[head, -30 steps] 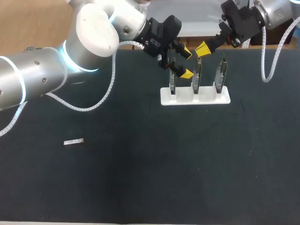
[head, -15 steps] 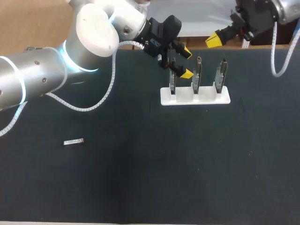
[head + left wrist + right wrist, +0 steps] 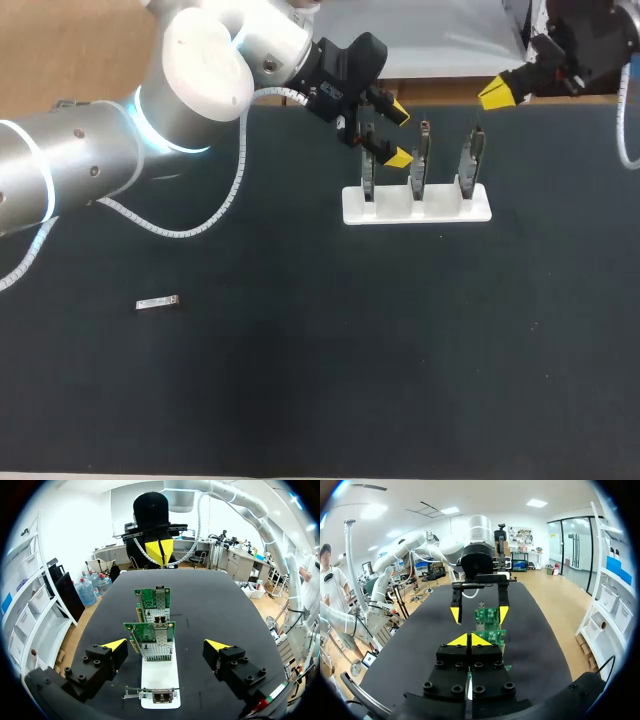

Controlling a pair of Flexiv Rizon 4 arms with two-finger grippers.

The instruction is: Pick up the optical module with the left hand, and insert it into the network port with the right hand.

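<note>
left end effector point(image 3: 398, 135): spread, over network-card rack point(image 3: 417, 205) | right end effector point(image 3: 497, 93): pressed together | optical module point(image 3: 158, 302): flat on worktop point(image 3: 350, 350)

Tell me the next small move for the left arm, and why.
Probably swing the left gripper away from the white rack toward the small silver module lying flat on the mat. It is open and empty by the rack's end card, the module lies alone far to the left, and the right gripper is shut on nothing.
</note>
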